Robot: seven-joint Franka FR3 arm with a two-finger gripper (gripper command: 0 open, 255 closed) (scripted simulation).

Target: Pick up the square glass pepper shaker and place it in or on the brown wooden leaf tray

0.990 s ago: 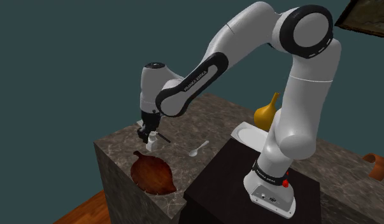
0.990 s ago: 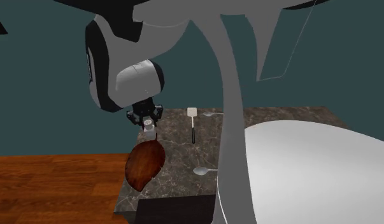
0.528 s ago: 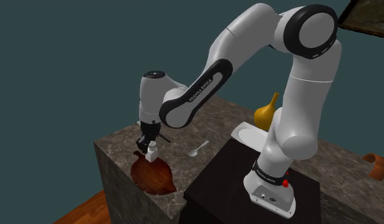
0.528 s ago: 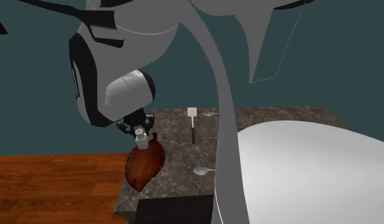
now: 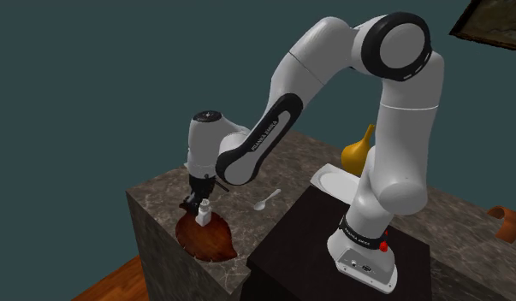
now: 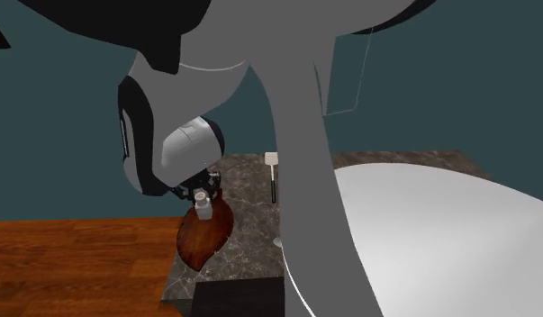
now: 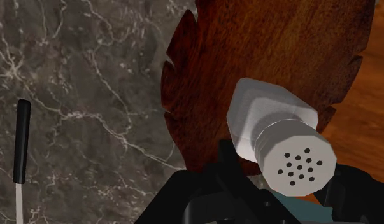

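The pepper shaker (image 5: pixel 202 214) is a small pale square bottle with a round perforated cap (image 7: pixel 297 162). My black gripper (image 5: pixel 198 203) is shut on it, and the bottle hangs tilted from the fingers. It is over the stem end of the brown wooden leaf tray (image 5: pixel 206 237), low above the wood; I cannot tell if it touches. In the second exterior view the shaker (image 6: pixel 204 207) sits at the far end of the tray (image 6: pixel 204 236). The wrist view has the gripper (image 7: pixel 283 173) clasping the shaker (image 7: pixel 267 121) in front of the tray's toothed edge (image 7: pixel 184 76).
The tray lies at the corner of a dark marble counter (image 5: pixel 153 201), close to its edges. A white spoon (image 5: pixel 266 202), a yellow gourd vase (image 5: pixel 358 150) and a white dish (image 5: pixel 337 181) stand toward the stand. A black-handled spatula (image 6: pixel 273 173) lies further along the counter.
The gripper has carried the shaker from beside the tray's stem end to over the tray and lowered it. The arm's elbow has dropped with it.
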